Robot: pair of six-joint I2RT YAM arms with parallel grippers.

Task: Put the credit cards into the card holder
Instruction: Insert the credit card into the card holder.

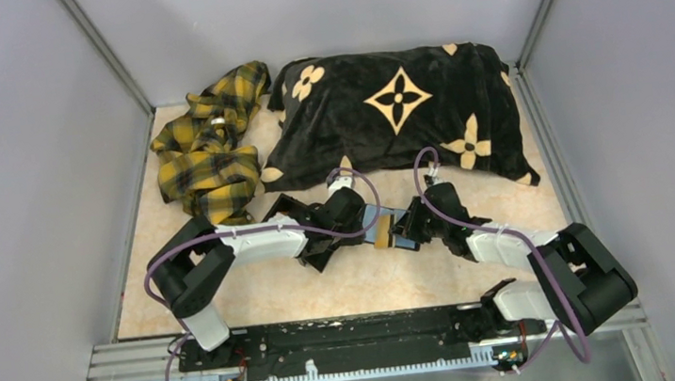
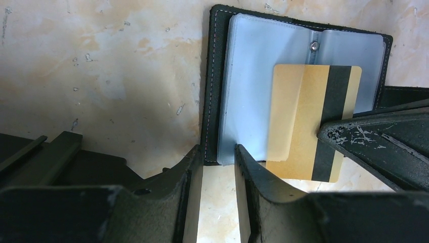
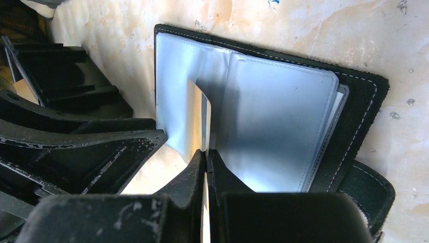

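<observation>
The card holder [image 2: 253, 101] lies open on the table, black with bluish plastic sleeves; it also shows in the right wrist view [image 3: 273, 116] and the top view [image 1: 399, 234]. A gold credit card [image 2: 303, 116] with a black stripe sits partly inside a sleeve. My right gripper [image 3: 206, 154] is shut on this card, seen edge-on [image 3: 196, 116]; its finger [image 2: 374, 142] shows in the left wrist view. My left gripper [image 2: 216, 152] is open a little, its tips on either side of the holder's near left corner. Both grippers meet at the table's middle [image 1: 361, 221] [image 1: 413, 225].
A black pillow [image 1: 391, 109] with beige flower marks lies across the back. A crumpled yellow plaid cloth [image 1: 210, 142] lies at the back left. Grey walls close in both sides. The left gripper's body [image 3: 76, 147] is close beside the right gripper.
</observation>
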